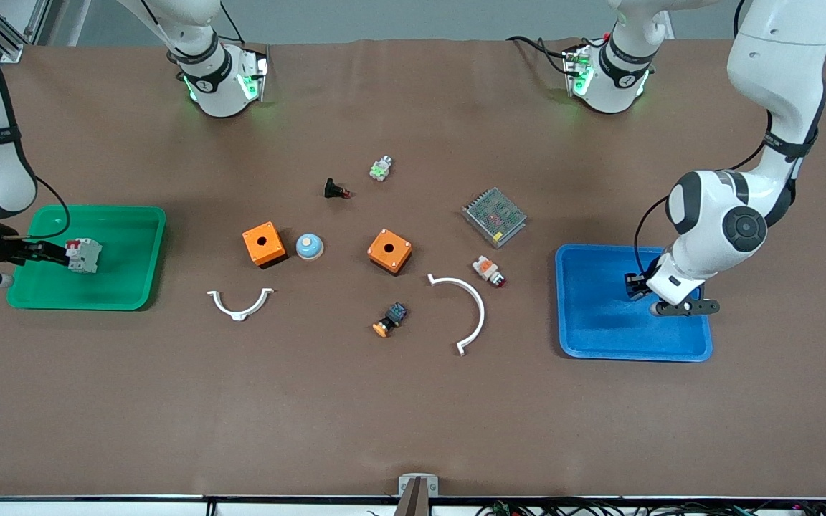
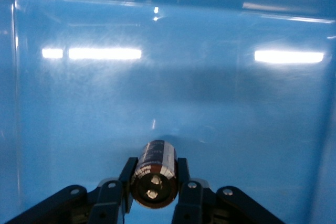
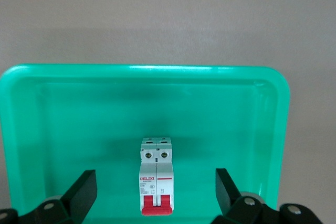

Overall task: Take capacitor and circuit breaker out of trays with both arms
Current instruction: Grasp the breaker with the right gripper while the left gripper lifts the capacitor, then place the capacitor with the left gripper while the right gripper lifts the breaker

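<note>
The capacitor [image 2: 154, 174], a small black cylinder with a silvery end, sits between the fingers of my left gripper [image 2: 153, 170], which is shut on it low over the blue tray [image 2: 157, 87]. In the front view the left gripper [image 1: 637, 287] is over the blue tray [image 1: 599, 322], at the left arm's end of the table. The breaker [image 3: 156, 177], white-grey with a red lever, lies in the green tray [image 3: 79, 119]. My right gripper [image 3: 156, 182] stands open well above it, fingers well apart from its sides. From the front, the breaker [image 1: 84, 255] is in the green tray [image 1: 126, 272] and the right gripper above it.
Between the trays lie two orange boxes [image 1: 264, 244] [image 1: 389, 251], a blue-white dome [image 1: 309, 246], a black push-button [image 1: 336, 190], a green-white part [image 1: 381, 168], a metal mesh box [image 1: 494, 216], an orange-white push-button [image 1: 489, 271], an orange-black button [image 1: 390, 320] and two white curved clips [image 1: 239, 304] [image 1: 467, 308].
</note>
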Controlling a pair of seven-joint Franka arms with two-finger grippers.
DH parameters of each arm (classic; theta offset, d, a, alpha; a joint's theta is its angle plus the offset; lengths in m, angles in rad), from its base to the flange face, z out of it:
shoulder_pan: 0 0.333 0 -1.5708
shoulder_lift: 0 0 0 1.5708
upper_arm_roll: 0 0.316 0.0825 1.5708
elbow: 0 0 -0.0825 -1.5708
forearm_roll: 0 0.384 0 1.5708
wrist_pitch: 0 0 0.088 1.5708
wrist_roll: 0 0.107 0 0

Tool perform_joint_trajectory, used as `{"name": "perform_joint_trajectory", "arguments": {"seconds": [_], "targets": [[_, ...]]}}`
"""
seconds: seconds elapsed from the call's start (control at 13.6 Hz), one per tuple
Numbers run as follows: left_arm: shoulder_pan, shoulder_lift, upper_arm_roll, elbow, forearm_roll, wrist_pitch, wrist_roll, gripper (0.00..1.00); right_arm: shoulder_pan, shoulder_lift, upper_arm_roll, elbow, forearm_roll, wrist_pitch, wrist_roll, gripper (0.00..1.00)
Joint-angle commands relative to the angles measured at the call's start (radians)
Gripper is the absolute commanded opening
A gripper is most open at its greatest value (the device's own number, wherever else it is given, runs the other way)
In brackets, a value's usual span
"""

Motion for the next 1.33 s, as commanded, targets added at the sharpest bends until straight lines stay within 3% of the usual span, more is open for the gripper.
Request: {"name": "perform_joint_trajectory", "arguments": {"seconds": [0.0, 0.15, 0.37, 0.74, 0.96, 1.11, 1.25], "targets": [[-0.036, -0.115, -0.038, 0.046, 0.005, -0.166, -0.007, 0.0, -0.042, 0.011, 0.021, -0.056, -0.006, 0.065, -0.011, 1.0], [-0.043, -0.115, -0.099, 0.118, 0.005, -0.266, -0.043, 0.0, -0.045, 0.019, 0.021, -0.099, -0.006, 0.128, -0.011, 1.0], [-0.081, -0.098, -0.198, 0.146, 0.005, -0.271, -0.242, 0.0, -0.048, 0.028, 0.021, -0.121, -0.004, 0.14, -0.026, 0.98], [-0.316, -0.003, -0.199, 0.24, 0.025, -0.271, -0.583, 0.0, -0.054, 0.029, 0.021, -0.121, -0.004, 0.134, -0.065, 0.53], [-0.448, 0.122, -0.196, 0.351, 0.102, -0.271, -0.806, 0.0, -0.054, 0.029, 0.021, -0.121, 0.002, 0.129, -0.065, 0.27], [-0.517, 0.228, -0.196, 0.445, 0.183, -0.271, -0.978, 0.0, -0.054, 0.031, 0.021, -0.121, 0.002, 0.128, -0.065, 0.22], [-0.563, 0.293, -0.193, 0.474, 0.202, -0.268, -1.036, 0.0, -0.046, 0.029, 0.022, -0.113, 0.002, 0.123, -0.062, 0.22]]}}
